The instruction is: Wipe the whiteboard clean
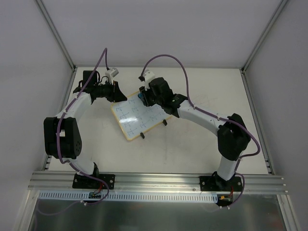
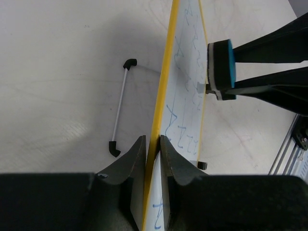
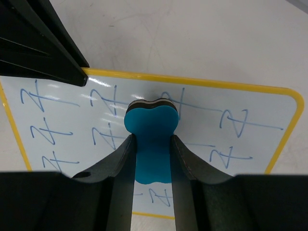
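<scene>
- Showing the whiteboard (image 1: 139,117), yellow-rimmed and covered with blue scribbles, propped at a slant near the middle of the table (image 1: 207,144) and turned askew to its edges.
- Left claw (image 2: 153,144): clamped on the board's yellow rim, at the 10 o'clock corner in the top view.
- Right claw (image 3: 151,139): clamped on a blue eraser (image 3: 150,126), over the board's 12 o'clock edge.
- The eraser's pad faces the writing surface and appears to touch it, though contact is not clear.
- Two black tabs (image 1: 142,136) sit on the 5 o'clock edge.
- A thin grey rod (image 2: 120,110) with black ends lies on the table beside the board.
</scene>
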